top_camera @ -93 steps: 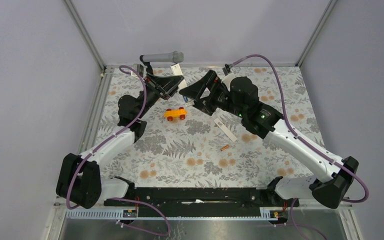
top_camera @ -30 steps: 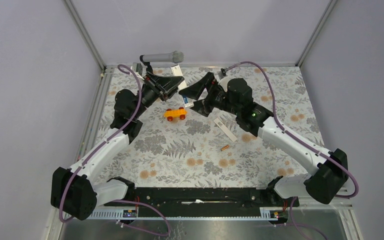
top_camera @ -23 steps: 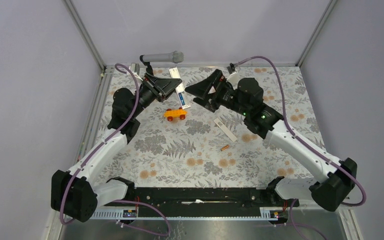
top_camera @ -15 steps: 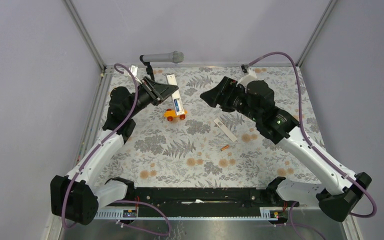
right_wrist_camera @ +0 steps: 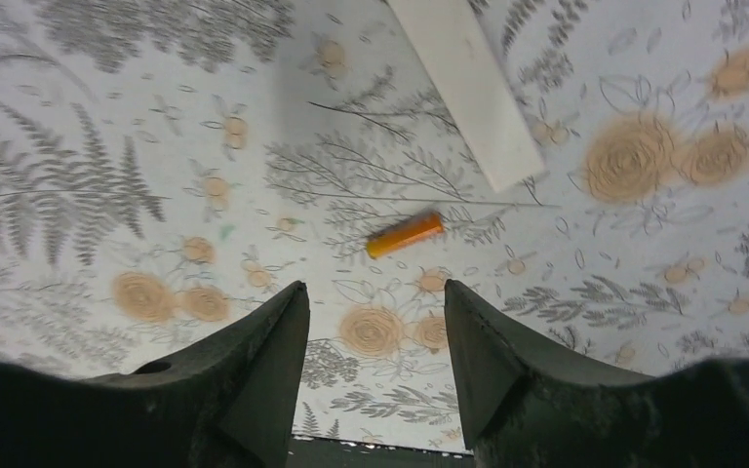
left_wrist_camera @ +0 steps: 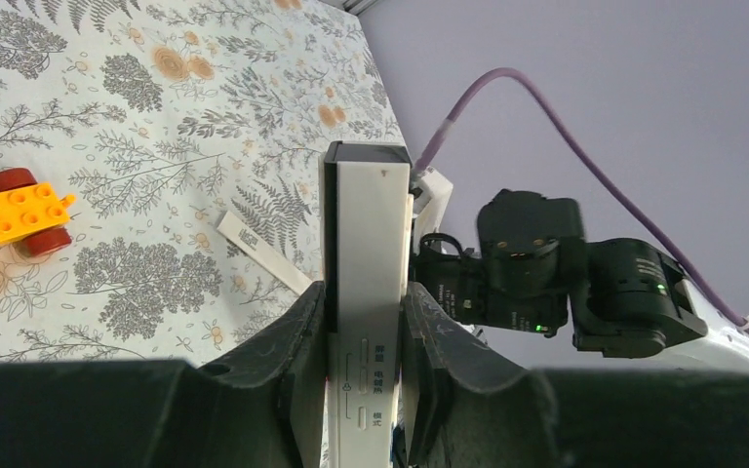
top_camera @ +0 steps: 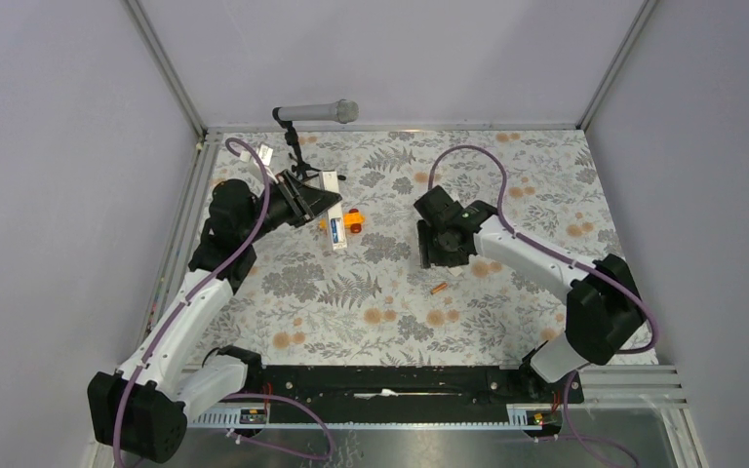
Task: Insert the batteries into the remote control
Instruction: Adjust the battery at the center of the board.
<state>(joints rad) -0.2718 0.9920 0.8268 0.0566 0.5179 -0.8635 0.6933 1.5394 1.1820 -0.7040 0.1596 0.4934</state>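
Hovering low over the table [top_camera: 507, 322], our right gripper [right_wrist_camera: 373, 292] has its fingers spread wide with nothing between them. The orange battery [right_wrist_camera: 405, 234] lies on the flowered cloth just ahead of the gap, skewed to our line of approach. The back cover [right_wrist_camera: 468, 88] lies beyond it, near but apart.

Our left gripper [left_wrist_camera: 366, 302] pinches the remote control [left_wrist_camera: 366, 205] by its long sides, lifted off the table at the far left, with its free end pointing toward the near edge of the table. The toy car [top_camera: 352, 220] sits just beside it.

We judge the pick to be the risky part. The battery is a small cylinder lying at an angle to our fingers, so closing without squaring up first could roll it or squirt it sideways, perhaps against the cover. Coming down too hard would scrape the fingertips on the cloth and drag it.

The hand-off carries its own trouble. The remote is held only by its narrow edges, so a push from the battery could pivot it in the grip. The face we see from above shows the open bay, so we can tell how the compartment is turned. Lowering the remote could also nudge the car.

We cannot find the blue battery lying loose — it sits in the remote.
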